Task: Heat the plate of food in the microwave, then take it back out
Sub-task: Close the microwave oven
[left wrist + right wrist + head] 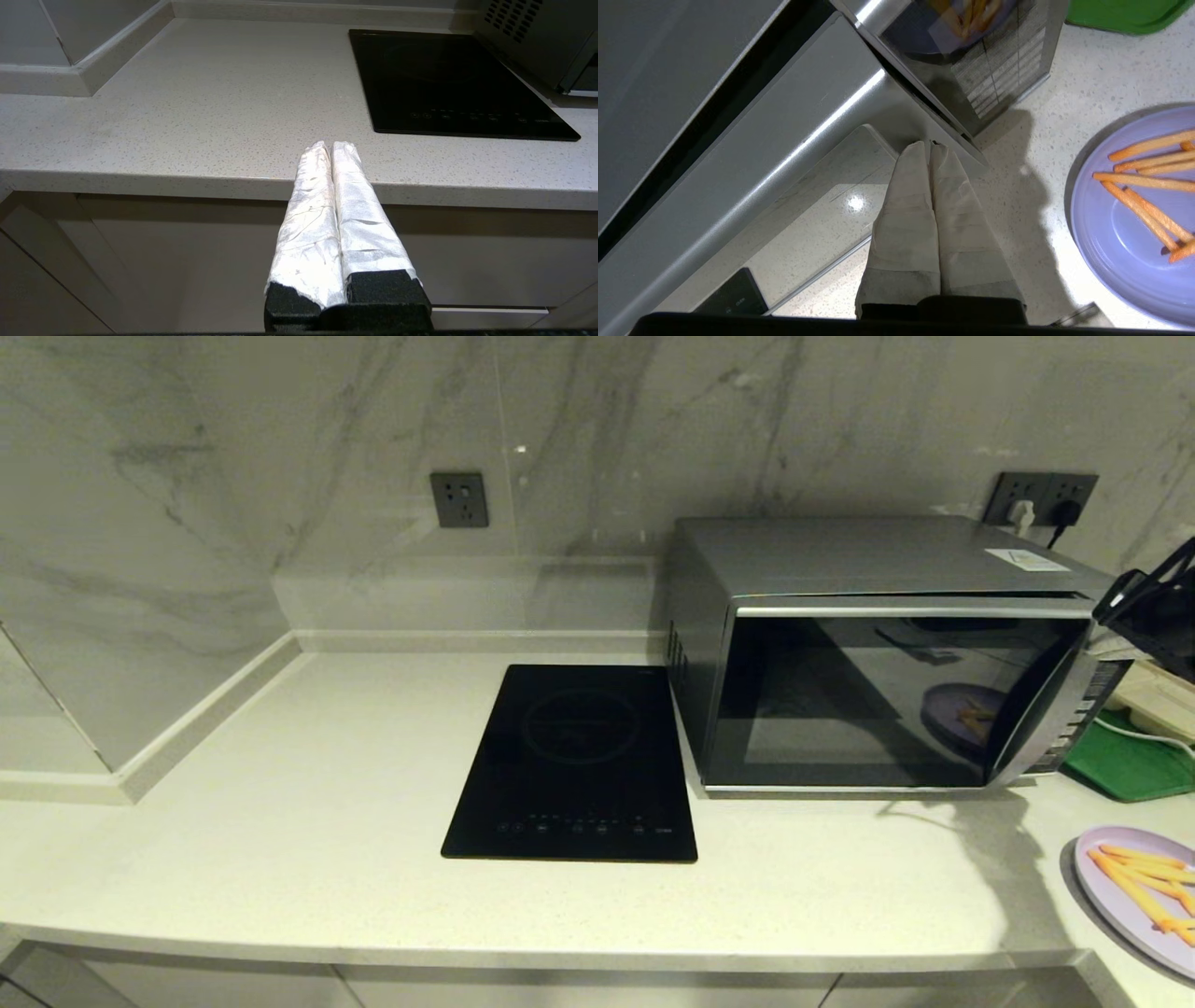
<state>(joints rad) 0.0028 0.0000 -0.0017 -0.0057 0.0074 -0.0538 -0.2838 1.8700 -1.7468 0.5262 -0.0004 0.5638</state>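
The silver microwave stands at the back right of the counter, its dark glass door facing me with a thin dark gap along its top edge. The lilac plate of food with orange fries lies on the counter in front and to the right of it, and also shows as the plate in the right wrist view. My right gripper is shut and empty, its tips right at the door's upper corner on the handle side. My left gripper is shut and empty, held well above counter height, short of the front edge.
A flat black induction hob lies left of the microwave. A green tray sits to the microwave's right, behind the plate. The marble wall carries a socket. A raised ledge borders the counter's left side.
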